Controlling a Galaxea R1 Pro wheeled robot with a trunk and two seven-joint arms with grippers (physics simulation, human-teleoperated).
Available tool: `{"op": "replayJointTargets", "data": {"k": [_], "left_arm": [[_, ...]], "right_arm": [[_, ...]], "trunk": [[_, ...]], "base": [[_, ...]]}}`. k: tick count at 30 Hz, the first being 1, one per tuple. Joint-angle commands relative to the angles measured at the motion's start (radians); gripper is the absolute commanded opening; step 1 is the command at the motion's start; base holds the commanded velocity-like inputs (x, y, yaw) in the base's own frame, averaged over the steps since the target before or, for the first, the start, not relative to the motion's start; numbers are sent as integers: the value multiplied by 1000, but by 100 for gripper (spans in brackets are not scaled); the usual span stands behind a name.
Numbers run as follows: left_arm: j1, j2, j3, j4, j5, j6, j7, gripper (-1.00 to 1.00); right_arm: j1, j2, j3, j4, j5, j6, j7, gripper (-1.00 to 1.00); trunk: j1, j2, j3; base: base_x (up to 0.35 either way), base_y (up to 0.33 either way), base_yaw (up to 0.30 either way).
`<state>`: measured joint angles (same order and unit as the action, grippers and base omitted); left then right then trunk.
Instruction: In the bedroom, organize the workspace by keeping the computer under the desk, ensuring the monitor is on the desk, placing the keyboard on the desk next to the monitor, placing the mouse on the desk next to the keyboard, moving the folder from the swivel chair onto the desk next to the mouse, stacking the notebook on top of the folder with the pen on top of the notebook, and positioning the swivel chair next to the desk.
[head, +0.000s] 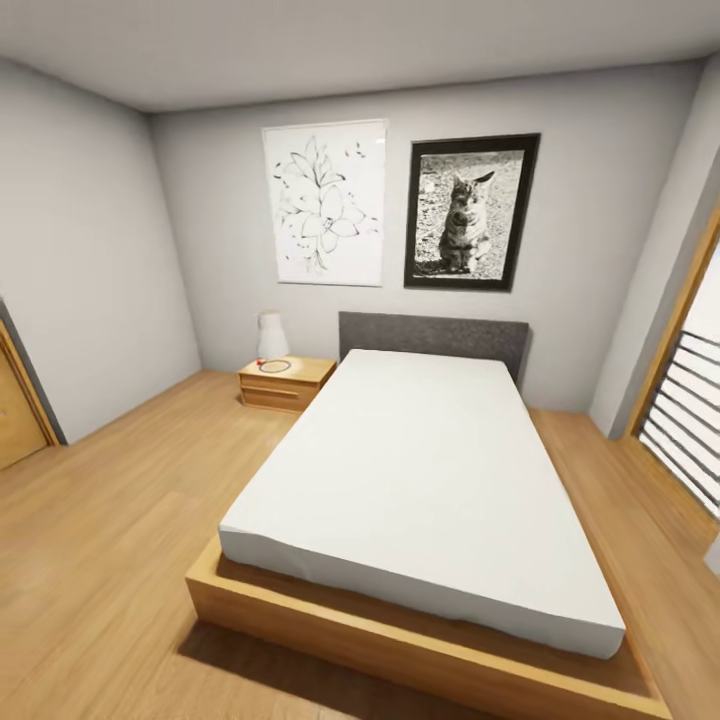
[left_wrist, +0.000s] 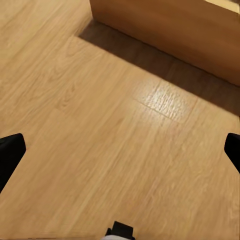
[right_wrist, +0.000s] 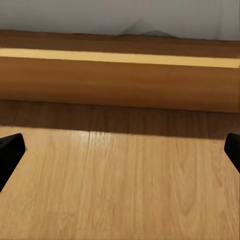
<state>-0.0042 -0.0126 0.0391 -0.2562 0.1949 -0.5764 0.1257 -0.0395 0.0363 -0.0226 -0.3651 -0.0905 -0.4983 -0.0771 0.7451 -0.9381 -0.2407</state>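
Head view: you face a bed (head: 420, 490) with a white mattress; a nightstand (head: 285, 382) stands just beside its headboard, and two pictures hang above. None of the task's things can be placed from here.

Left wrist view: your left end effector (left_wrist: 120, 150) hangs spread wide over the floor (left_wrist: 100, 140), near the bed's frame.

Right wrist view: your right end effector (right_wrist: 120, 150) is likewise spread, facing the frame.

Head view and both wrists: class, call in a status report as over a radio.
Both grippers open, empty, fingertips over wood floor. Facing bed; nightstand beside it. Bed frame blocks the way ahead.
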Motion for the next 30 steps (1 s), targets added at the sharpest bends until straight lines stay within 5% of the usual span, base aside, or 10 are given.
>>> {"op": "replayJointTargets", "data": {"k": [1, 30], "left_arm": [[0, 0, 3, 0, -2, -3, 1, 100], [0, -1, 4, 0, -3, -10, 1, 100]], "right_arm": [[0, 0, -2, 0, -8, -4, 3, 100], [0, -1, -2, 0, -9, -3, 3, 100]], "trunk": [[0, -1, -1], [0, -1, -1]], "base": [[0, 0, 280], [0, 0, 280]]}}
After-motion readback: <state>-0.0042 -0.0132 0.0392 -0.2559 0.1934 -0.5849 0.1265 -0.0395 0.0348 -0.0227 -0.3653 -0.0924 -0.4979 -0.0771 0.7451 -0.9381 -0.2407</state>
